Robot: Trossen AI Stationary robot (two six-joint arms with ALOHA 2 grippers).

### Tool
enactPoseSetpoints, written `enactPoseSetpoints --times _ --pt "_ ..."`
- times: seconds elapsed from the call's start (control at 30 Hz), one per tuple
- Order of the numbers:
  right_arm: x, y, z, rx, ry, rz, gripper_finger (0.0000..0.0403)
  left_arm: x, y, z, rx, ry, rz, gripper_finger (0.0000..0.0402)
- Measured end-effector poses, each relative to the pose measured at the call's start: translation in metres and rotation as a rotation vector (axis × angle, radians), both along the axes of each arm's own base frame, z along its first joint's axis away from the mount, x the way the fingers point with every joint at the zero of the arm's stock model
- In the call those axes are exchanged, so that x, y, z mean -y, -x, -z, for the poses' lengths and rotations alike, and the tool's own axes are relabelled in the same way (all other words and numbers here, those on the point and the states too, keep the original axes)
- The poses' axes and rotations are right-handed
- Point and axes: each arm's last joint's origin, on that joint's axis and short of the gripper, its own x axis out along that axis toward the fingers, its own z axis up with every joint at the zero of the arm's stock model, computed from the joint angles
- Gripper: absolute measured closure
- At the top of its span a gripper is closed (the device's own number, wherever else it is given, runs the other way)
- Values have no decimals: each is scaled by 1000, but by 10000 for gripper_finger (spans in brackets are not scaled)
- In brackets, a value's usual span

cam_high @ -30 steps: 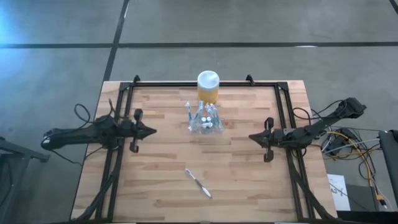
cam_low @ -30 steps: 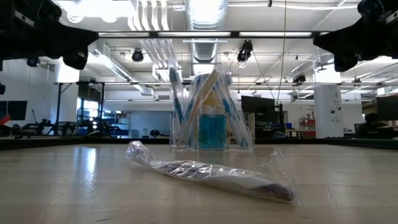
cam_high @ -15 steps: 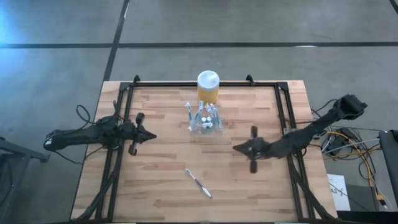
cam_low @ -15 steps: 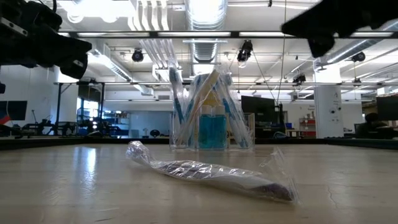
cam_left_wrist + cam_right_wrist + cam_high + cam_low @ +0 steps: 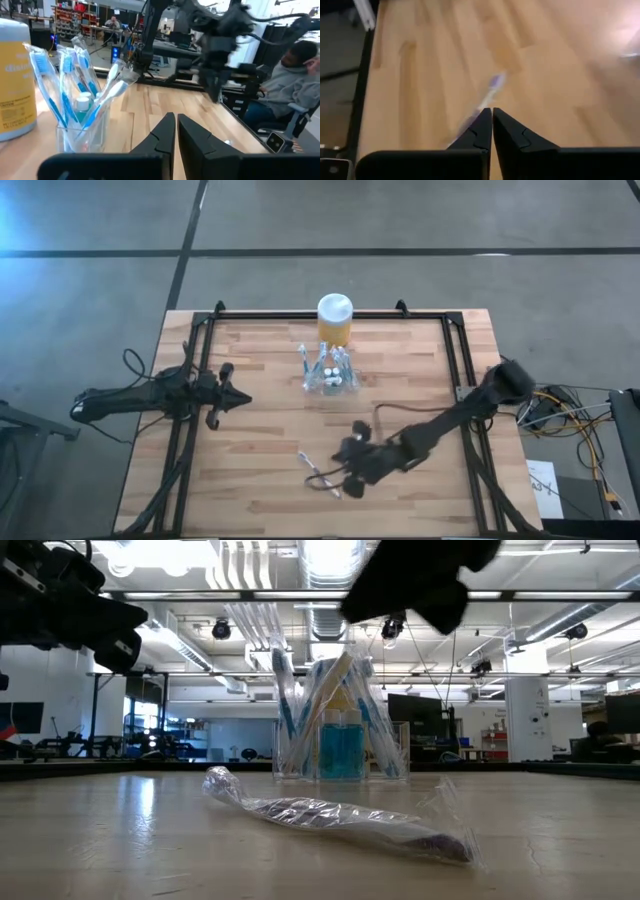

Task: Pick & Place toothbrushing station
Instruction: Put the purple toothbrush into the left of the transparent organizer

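The toothbrushing station point(image 5: 328, 372), a small clear holder full of wrapped toothbrushes, stands on its base at the table's far middle and also shows in the low view point(image 5: 335, 730) and the left wrist view point(image 5: 80, 100). One wrapped toothbrush point(image 5: 320, 473) lies flat near the table's near middle point(image 5: 340, 815). My right gripper point(image 5: 340, 470) hovers shut above that toothbrush point(image 5: 487, 92), slanting down, without touching it. My left gripper point(image 5: 245, 394) stays shut and level at the table's left, pointing past the station's near side.
A yellow jar with a white lid point(image 5: 335, 320) stands just behind the station at the far edge. A black frame point(image 5: 455, 360) runs along the table's left, right and far sides. A seated person point(image 5: 300, 75) is beyond the table's right side.
My right gripper has swung from the table's right edge toward the near middle, over the lying wrapped toothbrush, and has tipped from level to slanting down. It stays shut. The station and the toothbrush have not moved.
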Motion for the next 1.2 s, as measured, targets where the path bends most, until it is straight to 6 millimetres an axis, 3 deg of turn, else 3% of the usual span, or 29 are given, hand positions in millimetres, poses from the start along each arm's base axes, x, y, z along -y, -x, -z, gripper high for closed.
enactPoseSetpoints --times 0.13,0.3,0.5,0.67,1.0,1.2 --pt "-18 -43 9 -107 -121 -27 350 0 0 4 -39 5 8 376" --pt "-20 -84 25 -325 -158 133 278 1 0 5 -61 17 15 379" --pt "-21 -115 46 -516 -153 185 206 1 0 5 -71 39 47 377" --pt "-24 -127 59 -583 -158 202 176 4 1 5 -70 37 126 382" --pt "-22 -128 76 -674 -118 207 201 4 1 6 -73 35 128 382" --pt "-21 -127 81 -684 -73 128 292 4 1 6 -74 37 128 382"
